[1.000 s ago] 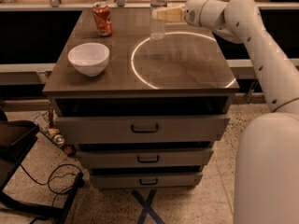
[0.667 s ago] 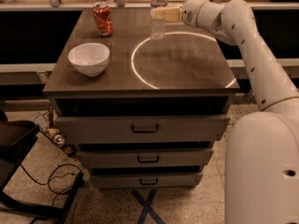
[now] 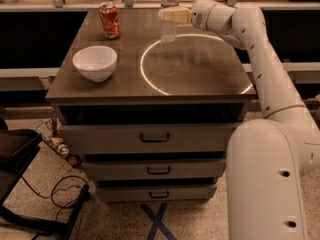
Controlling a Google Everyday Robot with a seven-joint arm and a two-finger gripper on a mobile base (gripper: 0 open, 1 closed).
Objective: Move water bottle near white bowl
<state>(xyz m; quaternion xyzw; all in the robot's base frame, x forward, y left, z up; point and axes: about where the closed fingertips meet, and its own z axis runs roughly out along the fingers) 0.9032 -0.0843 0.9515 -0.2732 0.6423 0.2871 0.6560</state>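
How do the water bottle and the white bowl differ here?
The water bottle is tall, clear and narrow; the white bowl is low, opaque and wide. The bottle is toward the back of the table with the gripper at its upper body; the bowl sits alone toward the front left. Both are upright.

gripper (image 3: 173, 15): at the far edge of the cabinet top (image 3: 200, 91), level with the upper body of the water bottle (image 3: 169, 32), its pale front crossing the bottle. water bottle: upright, at the far rim of a bright light ring (image 3: 141, 66) on the top. white bowl (image 3: 95, 62): front left, well apart from the bottle. soda can (image 3: 109, 20): upright, far left, behind the bowl. three drawers (image 3: 155, 136) below, closed.
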